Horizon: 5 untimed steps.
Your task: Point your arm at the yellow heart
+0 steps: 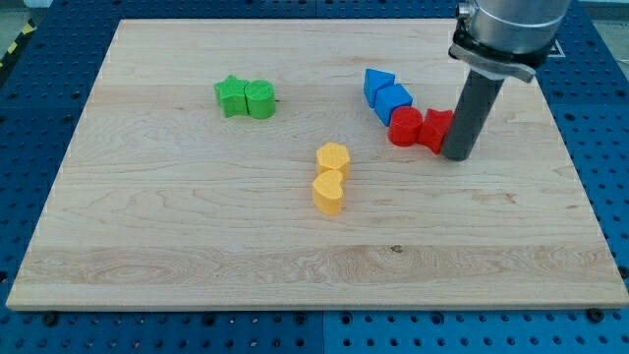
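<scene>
The yellow heart [329, 193] lies near the board's middle, touching a yellow hexagon [333, 157] just above it. My tip [457, 154] rests on the board at the view's right, touching the right side of a red block [436, 129]. It is well to the right of the yellow heart and slightly above it.
A second red block [405, 128] touches the first. Two blue blocks [378, 84] [393, 101] run up-left from them. A green star [231, 96] and a green cylinder [260, 99] sit together at upper left. The wooden board [197, 256] lies on a blue perforated table.
</scene>
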Each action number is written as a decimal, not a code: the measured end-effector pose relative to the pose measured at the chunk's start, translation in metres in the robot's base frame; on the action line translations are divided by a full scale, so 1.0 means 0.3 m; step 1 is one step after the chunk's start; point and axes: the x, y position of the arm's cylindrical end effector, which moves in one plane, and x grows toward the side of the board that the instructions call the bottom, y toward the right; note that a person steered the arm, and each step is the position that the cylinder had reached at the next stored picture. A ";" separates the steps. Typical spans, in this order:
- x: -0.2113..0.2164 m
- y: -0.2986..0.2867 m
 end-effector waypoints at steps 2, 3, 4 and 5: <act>-0.152 0.002; -0.167 0.007; -0.101 0.048; 0.062 0.065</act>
